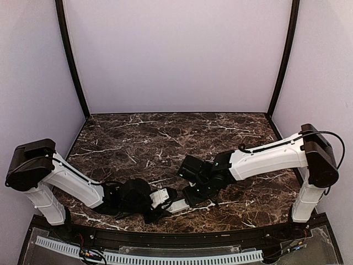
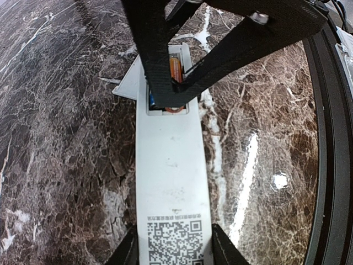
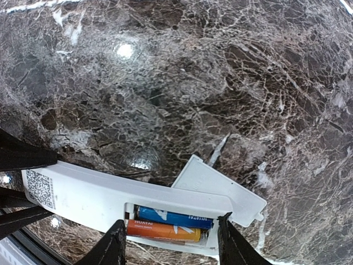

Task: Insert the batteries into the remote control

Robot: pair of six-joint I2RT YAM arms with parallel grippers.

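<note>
The remote control [image 2: 171, 165] is a slim white bar lying back up, its dark square sticker [image 2: 174, 243] at the near end. My left gripper [image 2: 175, 251] is shut on that end, a finger [image 2: 128, 253] on each long side. Both batteries lie side by side in the recess: the blue battery [image 3: 174, 217] and the orange-red battery [image 3: 162, 230]. My right gripper [image 3: 174, 245] hovers open over the recess, its fingers [image 3: 113, 245] straddling the orange-red battery lengthwise without touching it. In the top view the remote control [image 1: 167, 197] sits between the left gripper [image 1: 156, 203] and the right gripper [image 1: 190, 196].
A loose white battery cover [image 3: 220, 185] lies flat on the dark marble table [image 1: 165, 138], beside and partly under the remote's recess end. The table's black front rail [image 2: 331, 165] runs close to the remote. Purple walls enclose the back and sides.
</note>
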